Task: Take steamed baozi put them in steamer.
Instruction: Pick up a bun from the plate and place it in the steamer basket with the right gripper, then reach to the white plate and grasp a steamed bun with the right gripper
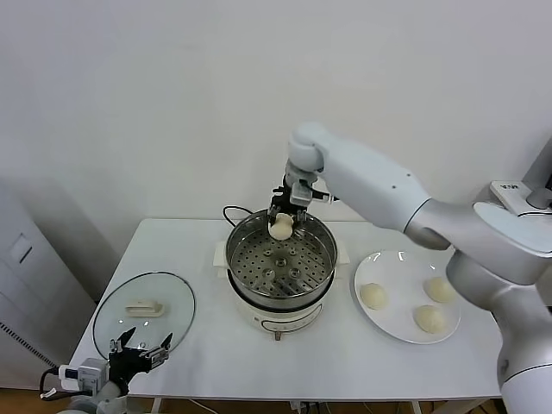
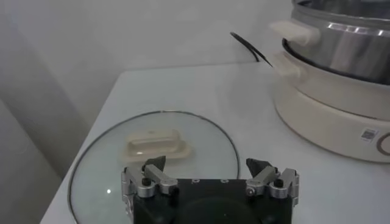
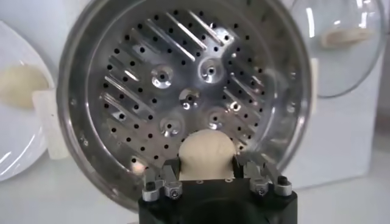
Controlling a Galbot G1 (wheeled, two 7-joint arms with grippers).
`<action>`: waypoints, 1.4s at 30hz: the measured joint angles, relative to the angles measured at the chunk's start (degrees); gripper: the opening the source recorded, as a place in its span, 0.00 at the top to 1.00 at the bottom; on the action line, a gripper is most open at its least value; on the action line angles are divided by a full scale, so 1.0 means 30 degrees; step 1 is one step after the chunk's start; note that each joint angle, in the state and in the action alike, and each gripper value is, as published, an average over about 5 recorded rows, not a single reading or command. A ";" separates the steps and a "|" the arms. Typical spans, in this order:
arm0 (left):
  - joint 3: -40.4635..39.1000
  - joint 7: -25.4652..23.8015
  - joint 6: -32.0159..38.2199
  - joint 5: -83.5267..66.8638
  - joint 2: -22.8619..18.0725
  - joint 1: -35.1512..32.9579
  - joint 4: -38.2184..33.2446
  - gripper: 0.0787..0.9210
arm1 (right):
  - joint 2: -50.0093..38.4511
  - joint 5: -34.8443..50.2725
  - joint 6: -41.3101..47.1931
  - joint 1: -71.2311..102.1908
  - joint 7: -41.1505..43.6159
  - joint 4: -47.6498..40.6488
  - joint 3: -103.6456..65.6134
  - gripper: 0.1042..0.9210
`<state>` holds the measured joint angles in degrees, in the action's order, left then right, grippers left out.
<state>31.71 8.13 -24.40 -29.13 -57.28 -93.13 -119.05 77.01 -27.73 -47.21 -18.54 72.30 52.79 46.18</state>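
Right arm stretched forward, elbow bent, right tool (image 1: pixel 284 215) pointing down, fingers clamped. Left tool (image 1: pixel 138 352) parked low, fingers spread.

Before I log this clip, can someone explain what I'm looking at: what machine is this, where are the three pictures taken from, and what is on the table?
It is a two-armed robot. One picture looks down from its head; the others come from a camera on each wrist. On the white table stand a metal steamer, a plate with three buns, and a glass lid. The right gripper holds a fourth bun above the steamer's far rim; its own camera shows that bun between the fingers over the perforated basket. The left gripper waits open near the lid, holding nothing.
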 measured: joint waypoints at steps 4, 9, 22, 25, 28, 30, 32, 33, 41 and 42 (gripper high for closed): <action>-0.0007 -0.0005 0.0000 0.0004 0.0002 0.0039 0.0023 0.12 | 0.0337 -0.1151 0.0001 0.0622 -0.0071 -0.0231 -0.0501 0.47; -0.0015 -0.0009 0.0006 0.0005 0.0004 0.0026 0.0031 0.12 | 0.0606 -0.2210 0.0001 0.1227 -0.0102 -0.0384 -0.0946 0.47; -0.0035 -0.0015 0.0017 0.0009 -0.0047 0.0008 -0.0011 0.12 | 0.0694 -0.3412 0.0005 0.1812 -0.0278 -0.0534 -0.1617 0.33; -0.0015 -0.0014 0.0006 0.0012 -0.0055 -0.0013 -0.0046 0.12 | 0.0615 -0.3075 0.0005 0.1581 -0.0237 -0.0675 -0.1572 0.23; 0.0037 -0.0012 -0.0016 0.0018 -0.0097 -0.0053 -0.0125 0.12 | 0.0487 -0.2287 0.0005 0.1088 -0.0113 -0.0883 -0.1399 0.15; 0.0081 -0.0011 -0.0028 0.0023 -0.0138 -0.0094 -0.0185 0.12 | 0.0346 -0.1440 0.0005 0.0599 0.0018 -0.1059 -0.1161 0.13; 0.0116 -0.0005 -0.0039 0.0029 -0.0167 -0.0128 -0.0228 0.12 | 0.0136 -0.0347 0.0006 -0.0004 0.0178 -0.1232 -0.0786 0.12; 0.0125 -0.0003 -0.0044 0.0031 -0.0174 -0.0138 -0.0247 0.12 | 0.0004 0.0281 0.0007 -0.0338 0.0267 -0.1306 -0.0542 0.12; 0.0133 -0.0003 -0.0052 0.0022 -0.0145 -0.0123 -0.0278 0.12 | -0.1867 0.6343 0.0009 -0.3332 0.0839 -0.1302 0.2864 0.12; 0.0132 -0.0003 -0.0050 0.0013 -0.0148 -0.0115 -0.0270 0.12 | -0.2190 0.7111 0.0009 -0.3709 0.0883 -0.1214 0.3425 0.12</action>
<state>32.11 8.12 -24.55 -29.09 -57.73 -93.48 -119.86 70.44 -6.40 -47.19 -29.67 74.95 49.15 56.45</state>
